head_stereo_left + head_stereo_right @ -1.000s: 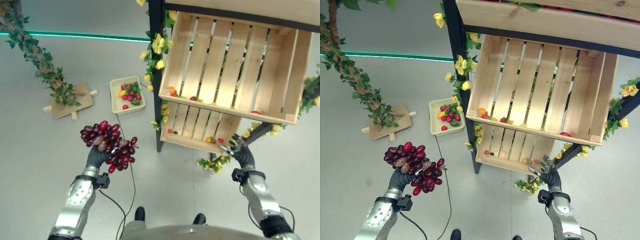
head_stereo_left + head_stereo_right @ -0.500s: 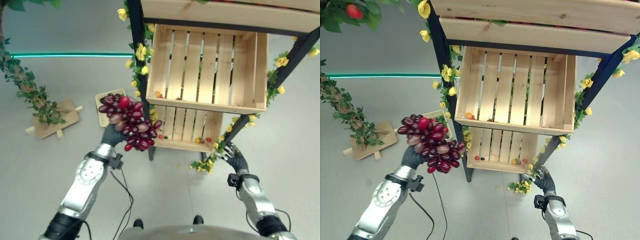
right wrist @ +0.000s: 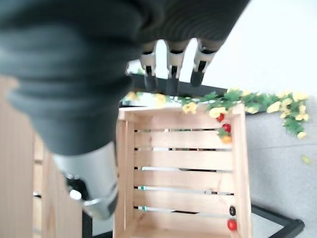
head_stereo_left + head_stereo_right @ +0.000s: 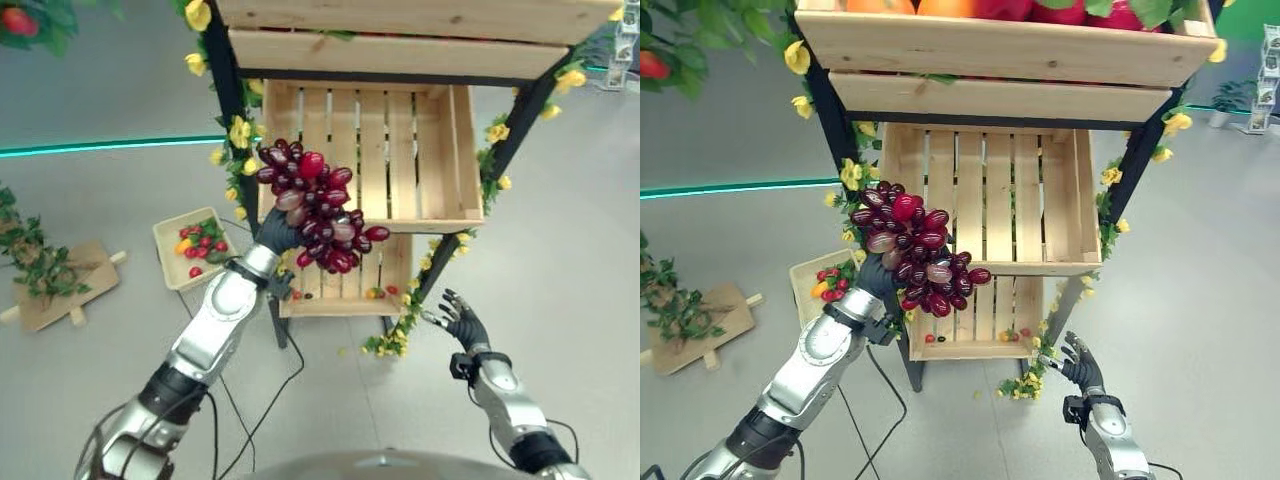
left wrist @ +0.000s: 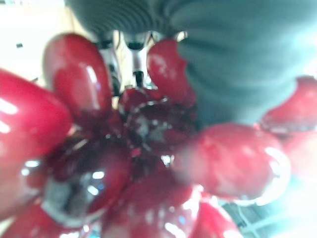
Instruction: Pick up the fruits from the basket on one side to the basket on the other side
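Note:
A large bunch of dark red grapes (image 4: 318, 205) hangs in the air in front of the left half of the middle wooden crate (image 4: 420, 222) on the shelf. My left hand (image 4: 275, 232) is shut on the bunch from below and behind, arm raised. Up close in the left wrist view, the grapes (image 5: 148, 158) press against my fingers (image 5: 111, 59). A beige basket (image 4: 168, 268) with small red, orange and green fruits stands on the floor to the left. My right hand (image 4: 462, 322) hangs low at the right, open with spread fingers (image 3: 171, 64), holding nothing.
The shelf has black posts (image 4: 228, 110) wound with yellow flowers. A lower crate (image 4: 340, 305) holds a few small fruits. A top crate (image 4: 990, 45) carries large fruits. A leafy branch on a wooden base (image 4: 45, 275) lies at the far left.
My left arm has lifted the grape bunch up and rightward, from beside the shelf post to in front of the middle crate. The camera has tilted up. The right hand stays low.

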